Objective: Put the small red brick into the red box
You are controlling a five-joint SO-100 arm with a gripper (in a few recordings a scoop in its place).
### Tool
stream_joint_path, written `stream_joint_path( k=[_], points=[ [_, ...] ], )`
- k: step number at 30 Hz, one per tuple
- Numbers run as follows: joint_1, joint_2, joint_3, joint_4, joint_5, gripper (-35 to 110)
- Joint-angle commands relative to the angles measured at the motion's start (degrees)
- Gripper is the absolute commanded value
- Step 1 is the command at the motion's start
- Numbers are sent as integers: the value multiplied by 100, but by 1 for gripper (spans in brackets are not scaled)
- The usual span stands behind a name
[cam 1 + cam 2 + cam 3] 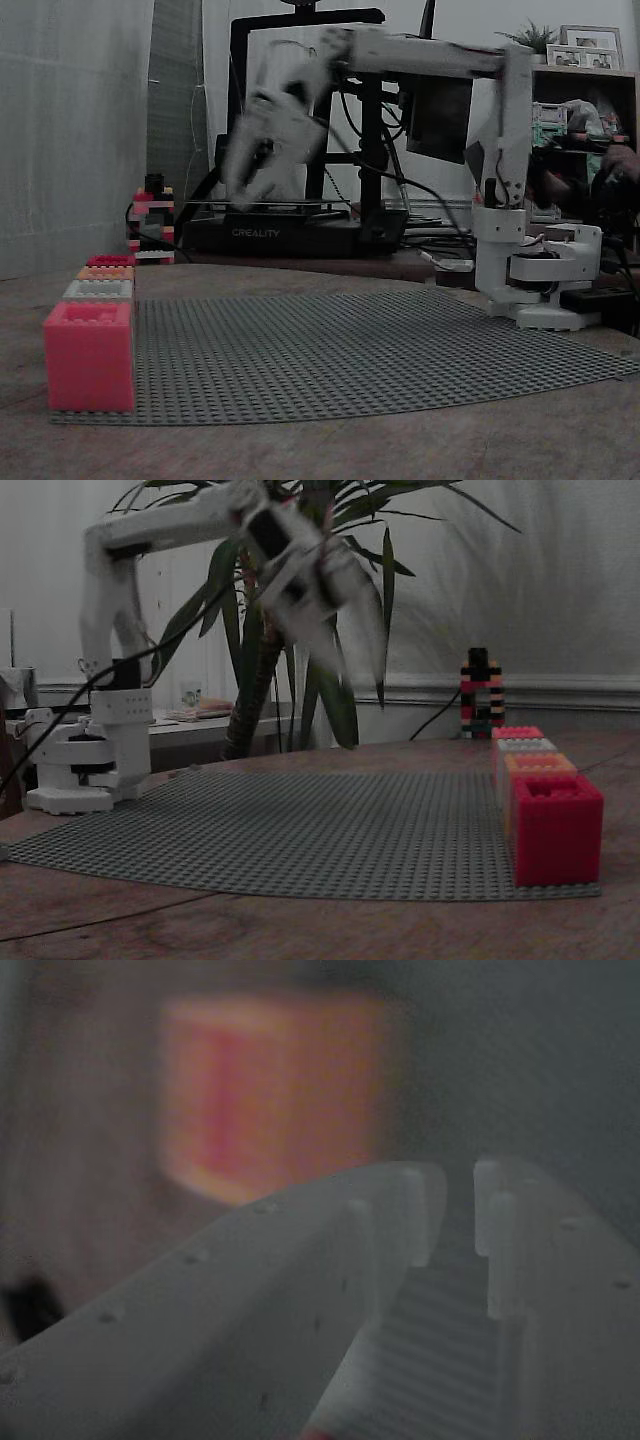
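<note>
Red box (89, 355) on baseplate (350, 350) — gripper (458, 1210) blurred, shut.

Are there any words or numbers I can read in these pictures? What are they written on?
"CREALITY": pale letters on the front of the black machine base behind the grey studded mat, in a fixed view.
The picture frames on the shelf at top right of that view are too small and dim to read.
No readable text on the toy-brick boxes, the robot arm or in the blurred wrist view.
</note>
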State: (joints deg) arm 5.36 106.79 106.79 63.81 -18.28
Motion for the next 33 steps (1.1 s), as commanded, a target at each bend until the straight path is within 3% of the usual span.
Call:
stream_joint_path(
  k=[1, 9, 23, 33],
  points=[
    [-413, 2259, 2039, -35, 378, 0],
    [-826, 5221, 4755, 264, 747, 0],
    [-905, 7567, 5678, 1591, 1116, 0],
    [-932, 7770, 5713, 1670, 1600, 0]
  ],
)
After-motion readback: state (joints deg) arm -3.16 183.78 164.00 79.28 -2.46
